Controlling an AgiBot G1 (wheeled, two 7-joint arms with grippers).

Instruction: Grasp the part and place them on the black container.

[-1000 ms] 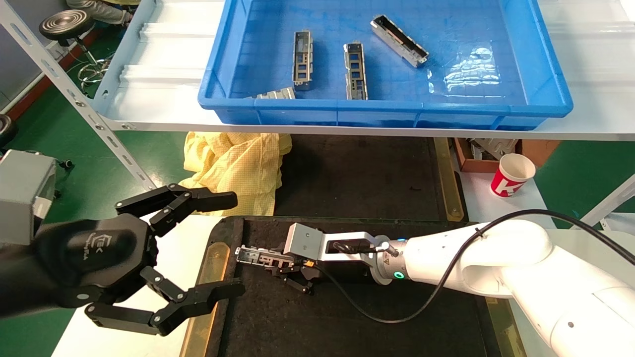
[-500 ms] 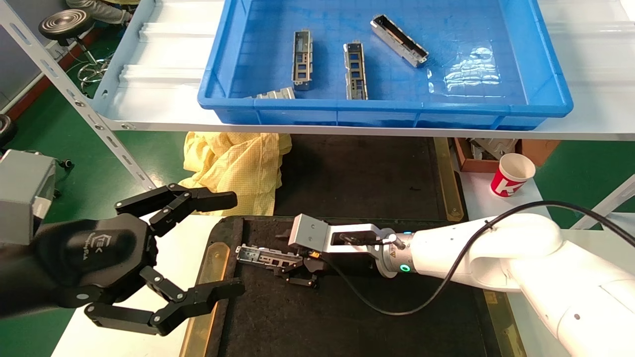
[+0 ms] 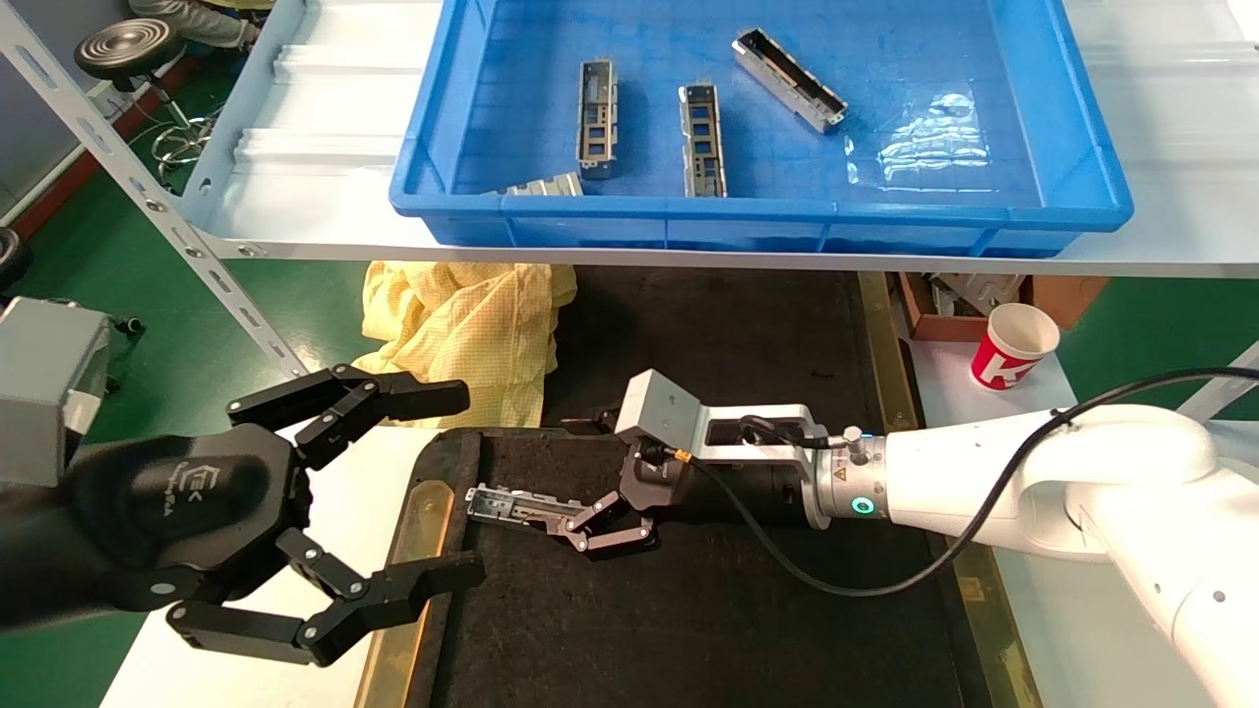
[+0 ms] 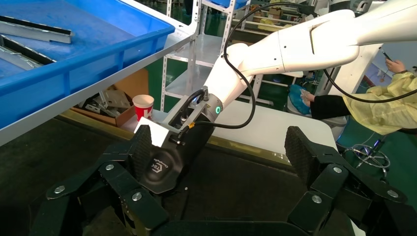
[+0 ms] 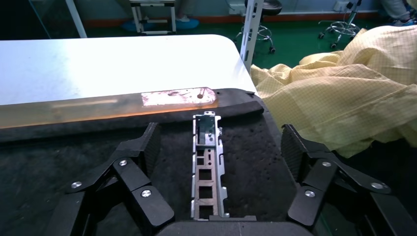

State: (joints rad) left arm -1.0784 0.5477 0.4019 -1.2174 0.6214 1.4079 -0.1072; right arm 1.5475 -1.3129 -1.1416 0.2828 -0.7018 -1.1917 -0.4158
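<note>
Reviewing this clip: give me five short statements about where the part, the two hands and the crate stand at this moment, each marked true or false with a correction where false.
1. The part lies flat on the black container. True.
2. The right hand is clamped shut on the part. False: its fingers stand wide open on either side of it, not touching.
3. The left hand is open and holds nothing, off to the left of the container. True.
4. The blue crate on the shelf is empty. False: several more metal brackets lie in it.
5. The red and white paper cup stands inside the blue crate. False: it stands below the shelf, on the white surface to the right.
</note>
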